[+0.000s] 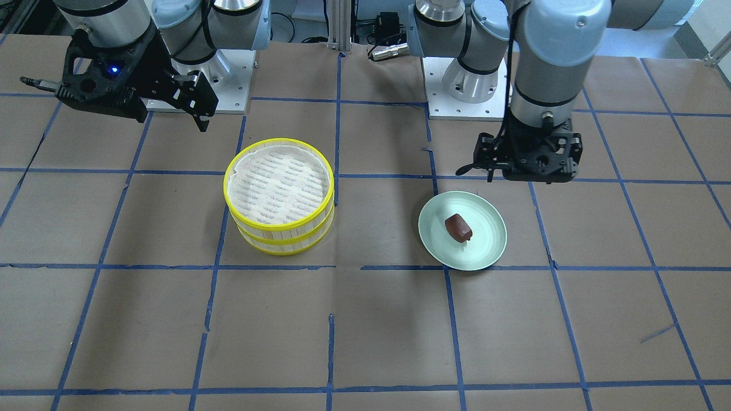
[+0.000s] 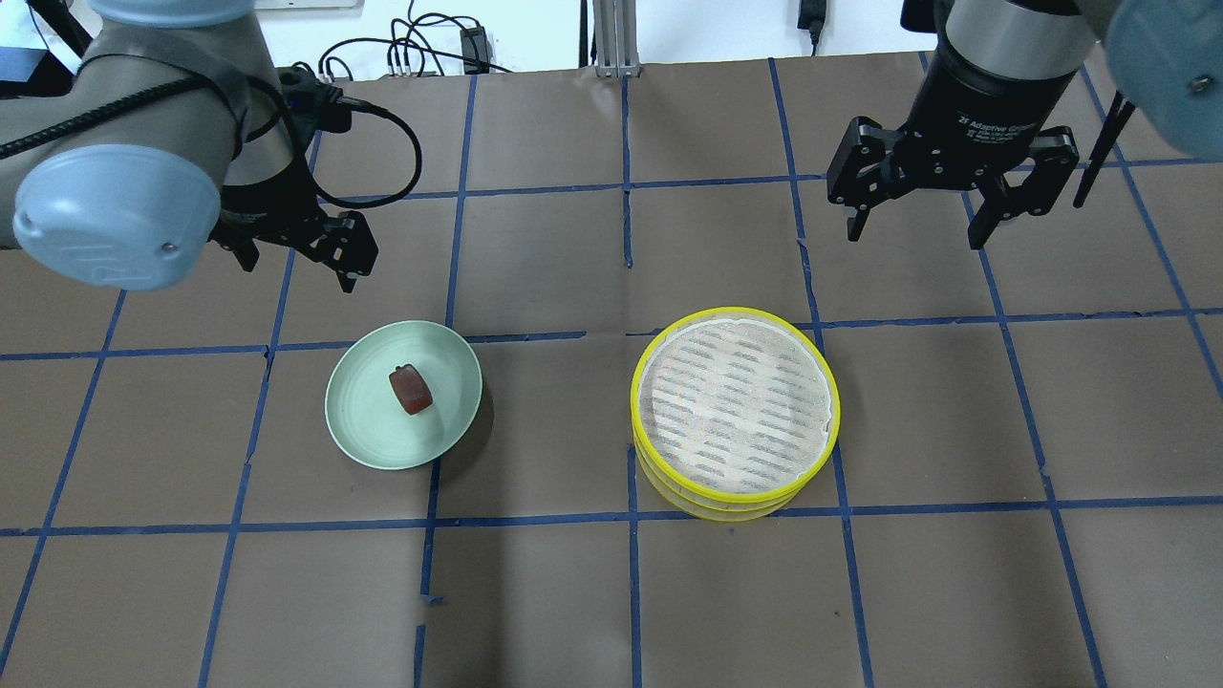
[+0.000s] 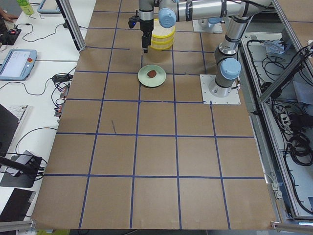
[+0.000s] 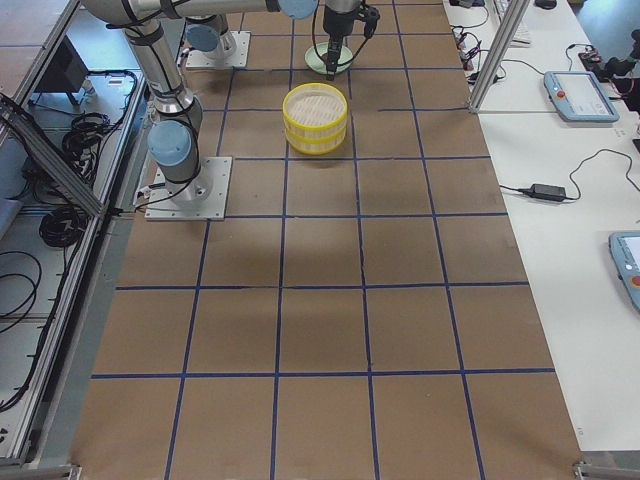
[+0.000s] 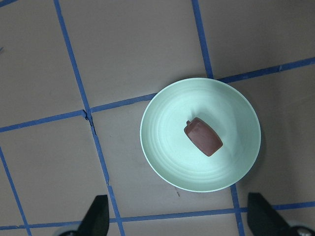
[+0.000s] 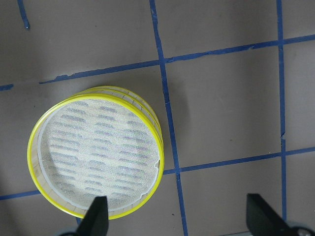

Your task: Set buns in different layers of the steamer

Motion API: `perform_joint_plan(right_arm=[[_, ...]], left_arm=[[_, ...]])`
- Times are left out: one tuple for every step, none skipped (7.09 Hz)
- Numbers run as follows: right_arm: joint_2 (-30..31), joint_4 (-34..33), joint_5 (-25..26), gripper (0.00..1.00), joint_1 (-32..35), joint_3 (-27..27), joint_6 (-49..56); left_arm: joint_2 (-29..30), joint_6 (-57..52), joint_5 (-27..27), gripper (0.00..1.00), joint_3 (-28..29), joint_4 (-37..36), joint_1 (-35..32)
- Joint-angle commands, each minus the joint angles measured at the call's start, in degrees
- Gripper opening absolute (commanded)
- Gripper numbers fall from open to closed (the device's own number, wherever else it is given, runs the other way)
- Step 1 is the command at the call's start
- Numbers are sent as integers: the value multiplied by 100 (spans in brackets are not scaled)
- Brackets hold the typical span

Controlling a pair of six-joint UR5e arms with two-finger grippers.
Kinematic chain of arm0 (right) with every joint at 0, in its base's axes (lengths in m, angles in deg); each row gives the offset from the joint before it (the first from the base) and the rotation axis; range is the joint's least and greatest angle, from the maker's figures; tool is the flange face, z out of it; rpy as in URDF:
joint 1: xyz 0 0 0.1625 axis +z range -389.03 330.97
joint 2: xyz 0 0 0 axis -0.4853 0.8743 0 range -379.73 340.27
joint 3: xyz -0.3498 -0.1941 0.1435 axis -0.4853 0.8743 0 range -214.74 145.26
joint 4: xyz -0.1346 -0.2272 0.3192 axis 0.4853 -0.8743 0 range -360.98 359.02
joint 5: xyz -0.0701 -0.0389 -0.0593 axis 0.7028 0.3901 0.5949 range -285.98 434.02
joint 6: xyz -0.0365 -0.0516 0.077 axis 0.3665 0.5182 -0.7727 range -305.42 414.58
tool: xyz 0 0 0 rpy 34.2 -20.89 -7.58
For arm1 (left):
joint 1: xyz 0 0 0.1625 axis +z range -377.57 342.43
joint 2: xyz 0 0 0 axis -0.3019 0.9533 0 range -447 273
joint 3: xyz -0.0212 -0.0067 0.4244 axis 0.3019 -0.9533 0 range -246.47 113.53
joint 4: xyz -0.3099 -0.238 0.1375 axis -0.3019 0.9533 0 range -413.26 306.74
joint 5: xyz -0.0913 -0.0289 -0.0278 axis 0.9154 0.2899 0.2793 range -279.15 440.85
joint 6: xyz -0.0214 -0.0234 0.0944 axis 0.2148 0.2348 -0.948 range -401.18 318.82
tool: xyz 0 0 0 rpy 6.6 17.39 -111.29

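The two steamer layers are stacked, with yellow rims; the top layer's white slotted floor is bare. The reddish-brown bun lies on the pale green plate, and also shows in the front view and the left wrist view. The white bun is not in view. My left gripper is open and empty above the table just behind the plate; its fingers are well above the plate's height. My right gripper is open and empty, to the right of the steamer.
The table is brown paper with a blue tape grid. The plate and the steamer sit about one grid square apart. The arm bases stand at the robot's side of the table.
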Motion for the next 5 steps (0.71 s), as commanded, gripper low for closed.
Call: perform_joint_plan(right_arm=[[-44, -79, 44, 100, -112, 0, 9], [-105, -97, 53, 100, -174, -9, 18], [-210, -106, 35, 100, -200, 0, 18], [-254, -115, 44, 100, -201, 17, 26], [-255, -332, 35, 100, -209, 35, 35]], left_arm=[[19, -496, 49, 100, 67, -134, 1050], [141, -778, 353, 100, -11, -430, 1621], [430, -694, 1166, 100, 119, -747, 1862], [737, -484, 1287, 100, 24, -1107, 1873], [1019, -352, 1549, 100, 15, -1537, 1873]])
